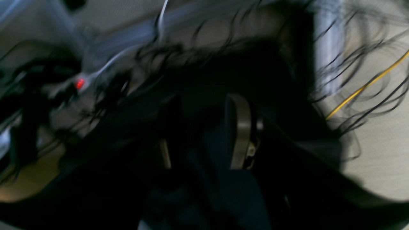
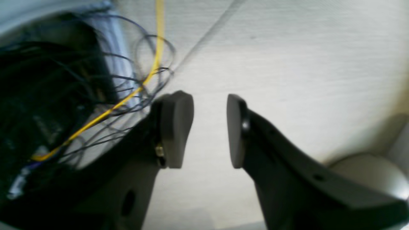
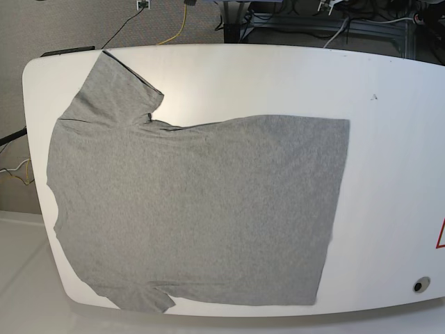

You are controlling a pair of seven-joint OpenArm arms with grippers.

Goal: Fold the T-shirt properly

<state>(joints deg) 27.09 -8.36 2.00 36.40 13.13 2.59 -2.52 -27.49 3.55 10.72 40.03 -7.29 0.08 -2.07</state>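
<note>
The heather-grey T-shirt [image 3: 201,209] lies spread flat on the white table [image 3: 389,174] in the base view. Its shoulders are at the left edge, with one sleeve at the far left [image 3: 115,90] and one at the near left [image 3: 142,298]. Its hem [image 3: 337,209] is towards the right. Neither gripper shows in the base view. My right gripper [image 2: 209,131] is open and empty, off the table over pale floor. My left gripper [image 1: 201,137] is dark and blurred. Its pads [image 1: 239,131] stand apart with nothing between them. The shirt shows in neither wrist view.
Tangled black cables and a yellow cable [image 2: 127,95] lie on the floor beside a dark frame; the yellow cable also shows in the left wrist view [image 1: 364,86], with a red light [image 1: 79,83]. The table has a small hole [image 3: 419,284] at its near right.
</note>
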